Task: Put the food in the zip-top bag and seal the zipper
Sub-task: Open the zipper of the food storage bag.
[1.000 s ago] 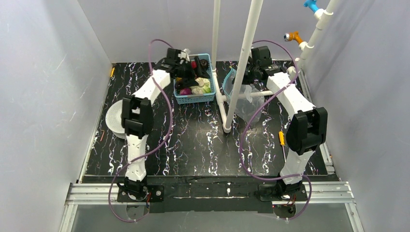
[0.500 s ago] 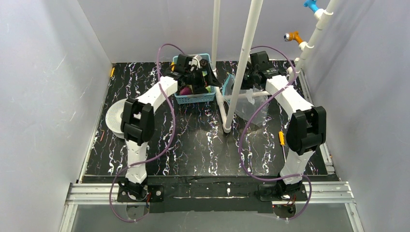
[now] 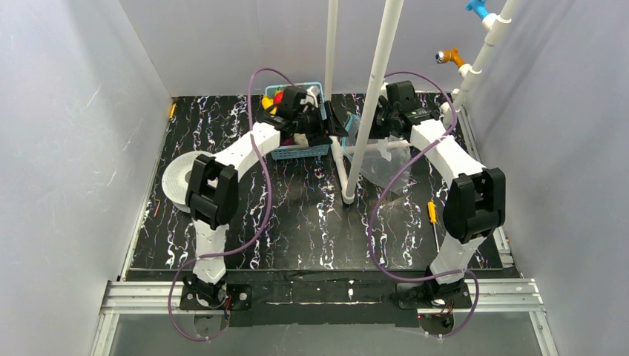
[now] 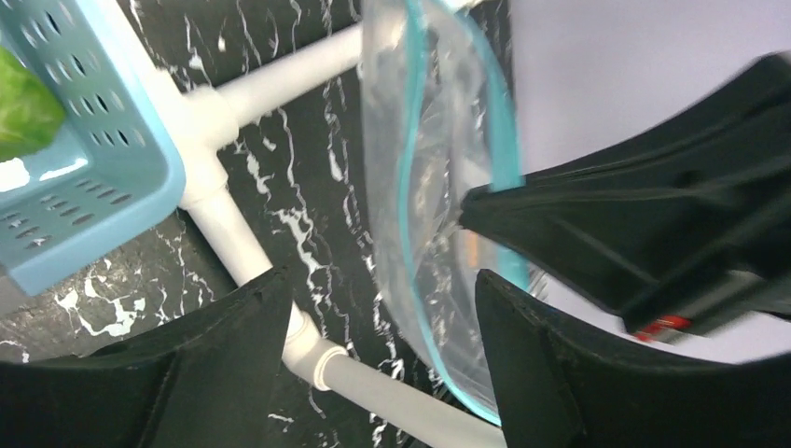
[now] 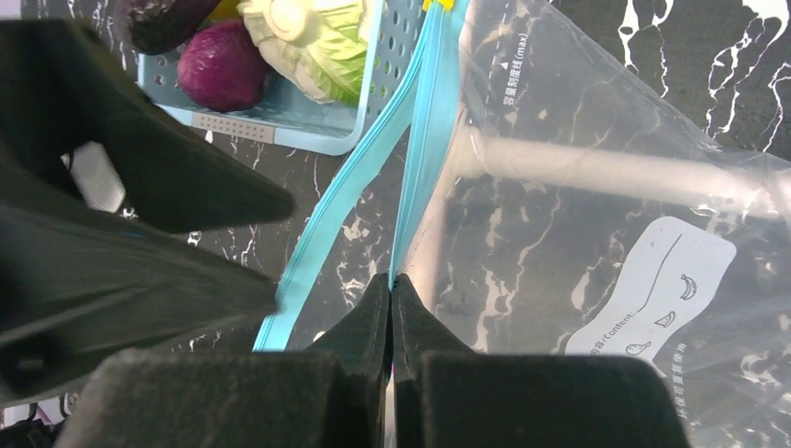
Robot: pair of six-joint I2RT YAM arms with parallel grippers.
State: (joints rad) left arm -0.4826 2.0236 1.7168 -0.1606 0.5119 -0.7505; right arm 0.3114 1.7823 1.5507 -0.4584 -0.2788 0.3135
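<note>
Beside the basket [image 5: 308,131], the bag [image 5: 578,121] draped slackly over a white pipe [image 4: 233,224]. Its teal zipper [image 5: 424,103] was unsealed and its mouth gaped, with the right hand [image 5: 390,280] clenched on one lip. Food [image 5: 224,67], variously coloured toy pieces, lay in the perforated blue basket. The left hand [image 4: 381,289] stood released and empty before the mouth. Loading seemed the step underway. Next it would need to fetch a piece while the thin, floppy film was held spread above the marbled worktop [image 5: 709,56].

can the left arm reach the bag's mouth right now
Likely yes: the open left gripper faces the gaping mouth of the zip-top bag, one lip pinched by the right gripper; only a white pipe lies below.
</note>
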